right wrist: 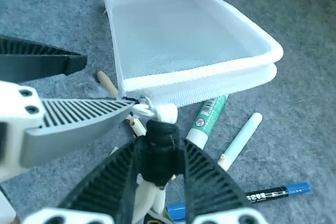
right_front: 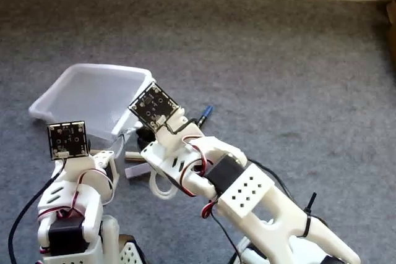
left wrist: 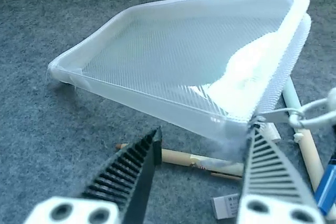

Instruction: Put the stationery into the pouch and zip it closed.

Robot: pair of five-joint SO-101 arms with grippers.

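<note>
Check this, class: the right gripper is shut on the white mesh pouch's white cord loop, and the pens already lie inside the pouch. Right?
Not quite. The right wrist view shows the green marker, pale blue pen and blue marker lying outside, on the grey surface beside the pouch. The right gripper is indeed shut on the white cord loop.

I see a white, see-through mesh pouch (right wrist: 184, 40) with a white cord loop (right wrist: 160, 150) on mottled grey carpet (right_front: 278, 60). Below it in the right wrist view lie a green-and-white marker (right wrist: 207, 116), a pale blue pen (right wrist: 241, 137) and a blue-and-black marker (right wrist: 273, 191). The pencil (left wrist: 194, 160) is cream.
</note>
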